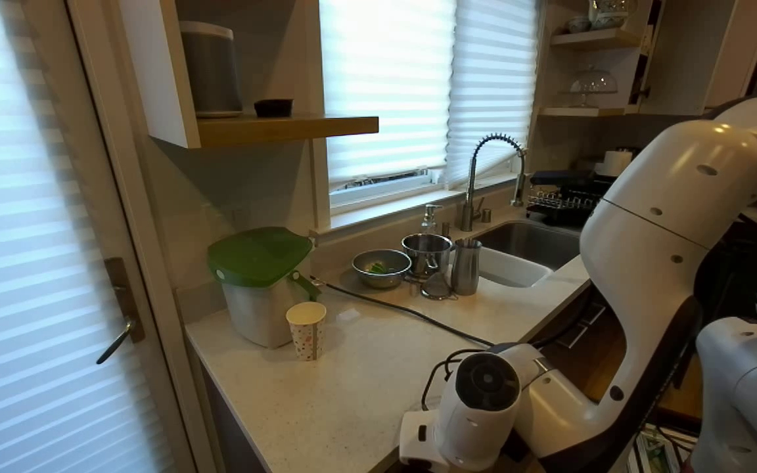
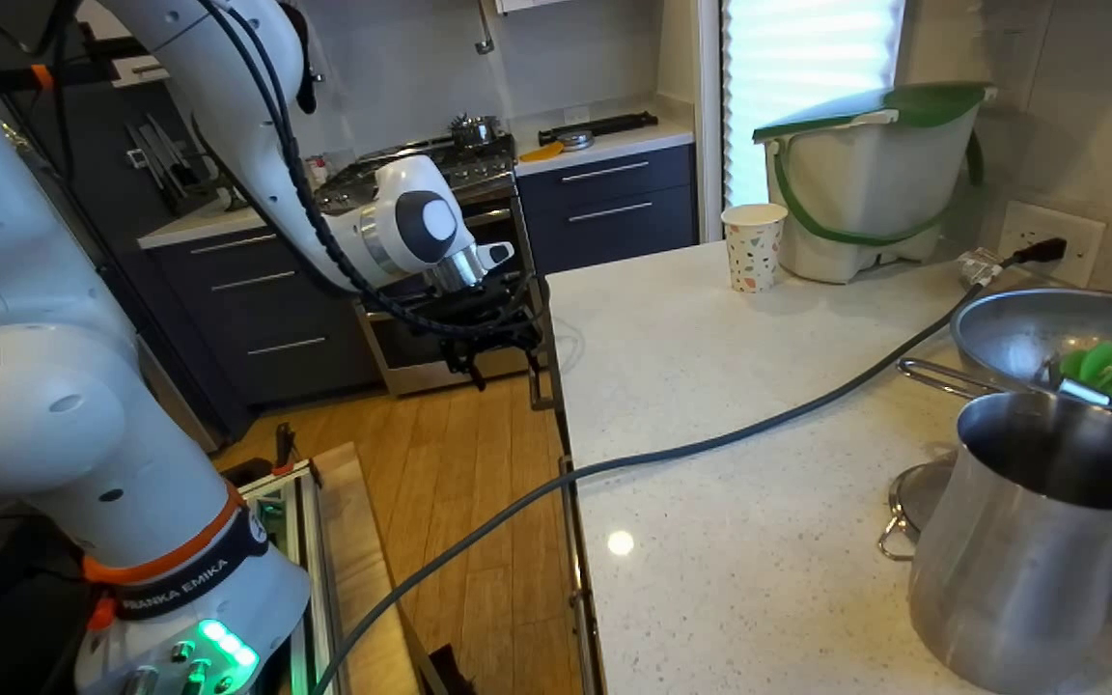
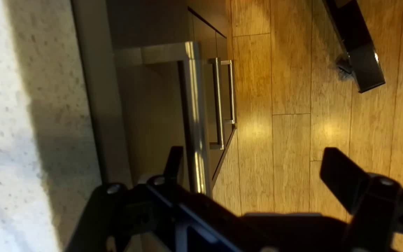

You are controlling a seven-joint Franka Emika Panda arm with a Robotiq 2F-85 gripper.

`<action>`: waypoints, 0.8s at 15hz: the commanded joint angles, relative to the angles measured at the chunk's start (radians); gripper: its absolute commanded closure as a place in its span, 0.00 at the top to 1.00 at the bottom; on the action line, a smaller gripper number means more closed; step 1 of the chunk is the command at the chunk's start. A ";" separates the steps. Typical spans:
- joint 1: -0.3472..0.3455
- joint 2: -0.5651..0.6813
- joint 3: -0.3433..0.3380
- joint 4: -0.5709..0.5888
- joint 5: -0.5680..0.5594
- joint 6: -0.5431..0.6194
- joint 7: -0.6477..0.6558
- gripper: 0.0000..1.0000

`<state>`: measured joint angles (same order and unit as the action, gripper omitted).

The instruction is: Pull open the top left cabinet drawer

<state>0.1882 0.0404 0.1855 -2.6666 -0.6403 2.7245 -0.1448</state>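
- Robotiq gripper (image 3: 254, 152): jaws parted wide, nothing held.
- Top drawer (image 3: 149, 112): front set beyond the cabinet-side finger (image 3: 174, 161).
- Bar handle (image 3: 195, 115): seen between the jaws, near that finger; depth uncertain.
- Advised: handle to be centred, gripped, drawn straight outward.
- Countertop (image 3: 16, 115): edge past same finger, to be cleared.
- Wood floor (image 3: 289, 87): pulling room judged past opposite finger (image 3: 341, 175).

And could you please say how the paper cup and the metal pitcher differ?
The paper cup has coloured specks; the metal pitcher is plain silver. Inside, the cup looks pale, the pitcher dark. The cup stands beside the green-lidded bin, the pitcher near the steel bowl. Both are upright on the counter, open-topped.
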 commanded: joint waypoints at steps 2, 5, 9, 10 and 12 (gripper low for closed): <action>-0.003 0.054 -0.019 0.018 -0.099 0.034 0.079 1.00; -0.004 0.082 -0.017 0.024 -0.074 0.050 0.069 1.00; -0.001 0.101 0.021 0.020 0.128 0.067 -0.047 1.00; -0.005 0.111 0.047 0.017 0.231 0.071 -0.119 1.00; -0.010 0.092 0.084 0.022 0.378 0.036 -0.206 1.00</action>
<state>0.1878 0.1073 0.2045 -2.6471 -0.4564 2.7660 -0.2204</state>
